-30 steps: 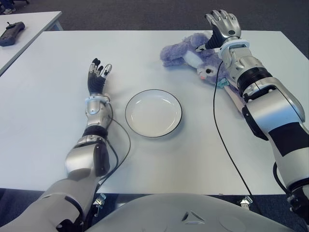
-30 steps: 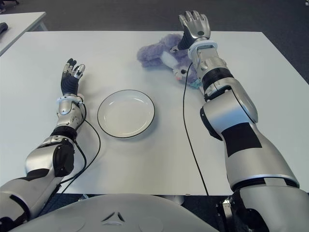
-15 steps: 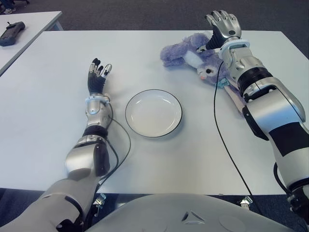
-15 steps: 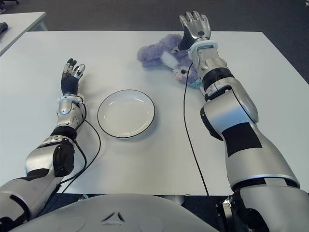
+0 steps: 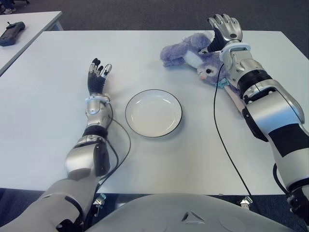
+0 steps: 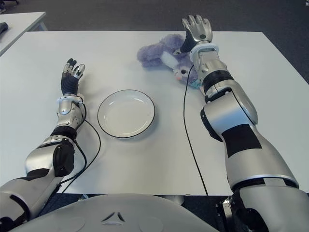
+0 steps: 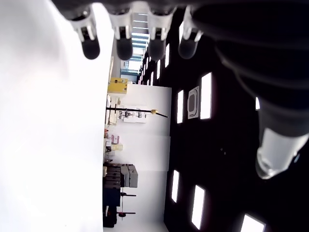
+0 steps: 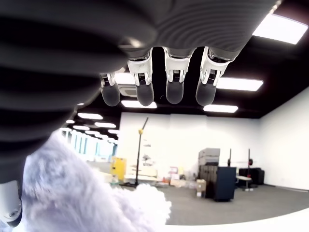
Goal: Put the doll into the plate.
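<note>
right hand (image 5: 224, 28), fingers apart and empty, sits just beyond the doll (image 5: 193, 54) near the worktop's far edge.

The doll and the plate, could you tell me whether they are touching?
Apart. The left eye view shows bare table between the doll and the plate.
</note>
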